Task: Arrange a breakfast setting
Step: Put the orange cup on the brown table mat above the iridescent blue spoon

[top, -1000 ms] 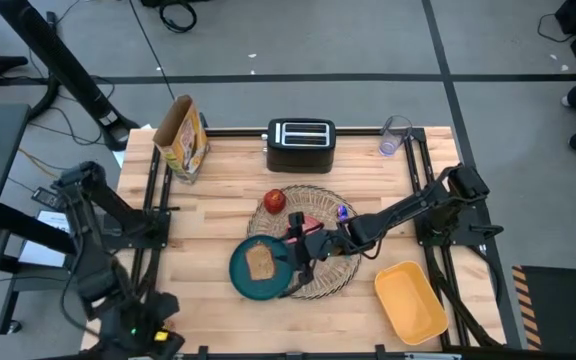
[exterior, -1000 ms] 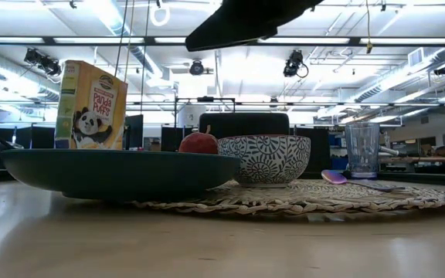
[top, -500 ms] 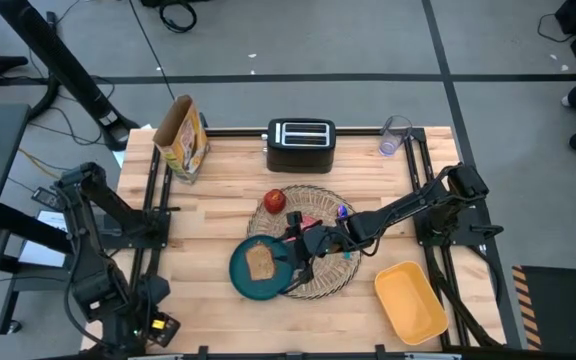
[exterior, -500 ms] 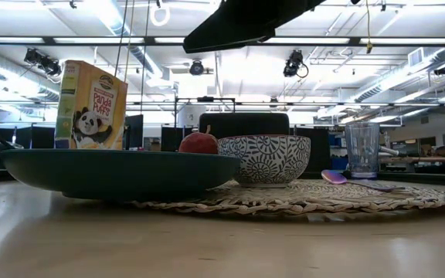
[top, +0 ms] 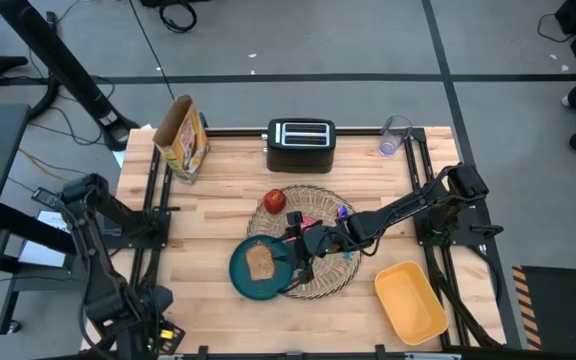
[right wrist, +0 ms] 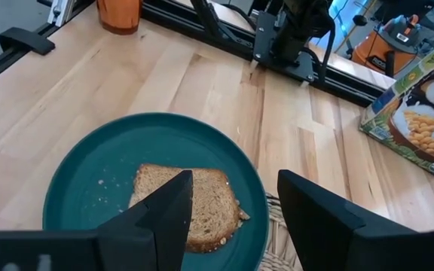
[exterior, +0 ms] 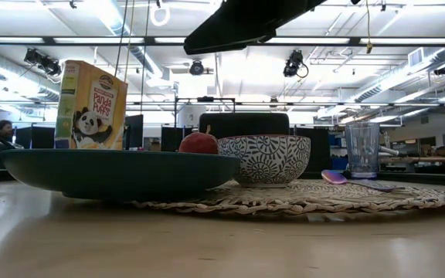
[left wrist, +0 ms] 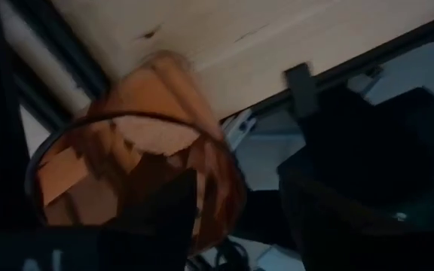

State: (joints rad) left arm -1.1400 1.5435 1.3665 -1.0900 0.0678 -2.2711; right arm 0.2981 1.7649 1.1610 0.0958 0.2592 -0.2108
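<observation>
Right end effector (right wrist: 228,218) open above toast slice (right wrist: 187,205) | plate (right wrist: 89,181), bowl (exterior: 264,159), apple (top: 274,201) on placemat (exterior: 338,197) | you still need orange cup (right wrist: 118,13), at tabletop's front-left corner.

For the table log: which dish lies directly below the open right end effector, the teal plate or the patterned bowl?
The teal plate, the one holding the toast slice. The right end effector hovers over its rim, while the patterned bowl sits farther back on the placemat.

Wooden table (top: 218,190) bears placemat (top: 320,282), toaster (top: 301,143), cereal box (top: 184,138), perhaps a tumbler (top: 394,135)
</observation>
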